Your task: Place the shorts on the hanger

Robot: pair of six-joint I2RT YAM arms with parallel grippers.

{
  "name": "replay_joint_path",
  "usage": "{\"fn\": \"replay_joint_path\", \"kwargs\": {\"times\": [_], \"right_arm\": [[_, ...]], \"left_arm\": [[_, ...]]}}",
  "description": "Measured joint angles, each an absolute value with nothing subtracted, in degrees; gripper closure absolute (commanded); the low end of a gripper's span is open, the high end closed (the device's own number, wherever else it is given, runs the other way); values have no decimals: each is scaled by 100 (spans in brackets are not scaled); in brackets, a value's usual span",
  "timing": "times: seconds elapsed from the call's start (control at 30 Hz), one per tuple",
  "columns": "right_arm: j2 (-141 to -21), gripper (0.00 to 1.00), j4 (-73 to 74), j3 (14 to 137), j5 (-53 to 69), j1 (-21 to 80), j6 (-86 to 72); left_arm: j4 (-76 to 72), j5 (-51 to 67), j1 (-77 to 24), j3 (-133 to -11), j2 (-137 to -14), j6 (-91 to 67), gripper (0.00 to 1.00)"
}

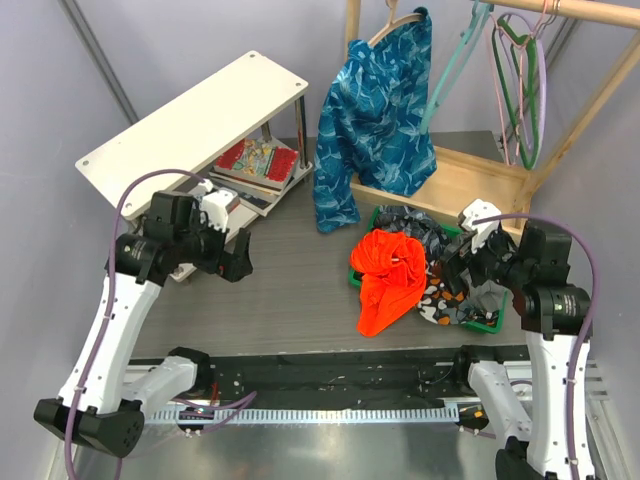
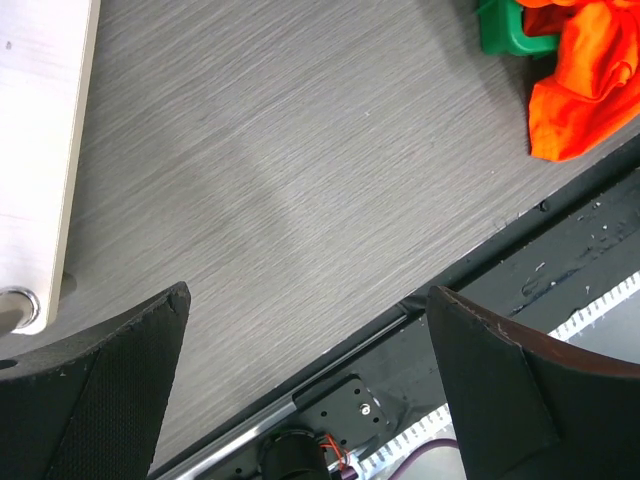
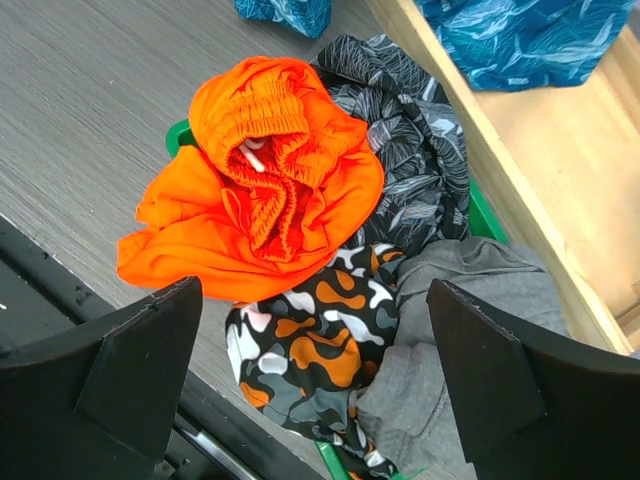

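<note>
The left arm is seen rising from its base at the lower left of the overhead view, bent at the elbow, with the left gripper [image 1: 212, 265] held above the bare grey table [image 1: 290, 300] at centre left. In the left wrist view, its fingers [image 2: 110, 390] are spread wide apart with nothing between them, and mostly wood-grain tabletop is seen beneath.

The right arm is raised from the lower right of the overhead view, and the right gripper [image 1: 458, 275] is held over the green bin [image 1: 357, 281] at centre right. In the right wrist view its jaws are likewise parted widely and nothing is gripped; the pile of clothes is framed between them.

The shorts [image 3: 265, 190] are found crumpled at the left end of the bin, partly spilled over its rim onto the table. The fabric is bright orange-red and heavily bunched. The gathered elastic waistband [image 3: 255, 110] is turned upward, and a piece of white drawstring [image 3: 252, 152] is seen in the folds just below it. Against the shorts are pressed a dark leaf-patterned garment [image 3: 400, 150], an orange-and-white camouflage piece [image 3: 310, 340] and a grey garment [image 3: 470, 330].

The hanger [image 1: 455, 65], thin and teal, is hung from the wooden rail [image 1: 570, 10] at the upper right of the overhead view, beside a blue leaf-patterned garment [image 1: 375, 110], well apart from the shorts.
</note>
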State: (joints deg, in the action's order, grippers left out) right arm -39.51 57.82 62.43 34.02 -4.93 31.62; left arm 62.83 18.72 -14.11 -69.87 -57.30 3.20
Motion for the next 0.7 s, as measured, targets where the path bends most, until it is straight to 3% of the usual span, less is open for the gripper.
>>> {"fn": "replay_joint_path", "kwargs": {"times": [0.47,0.7], "right_arm": [[-5282,3,5612,6012,3420,-412,2849],[-5343,3,5100,5811,3028,517,2563]], "left_arm": [[6438,2080,-1411,-7157,-6189,661,0],[6464,2316,-1411,-7190,-6211,790,0]]}}
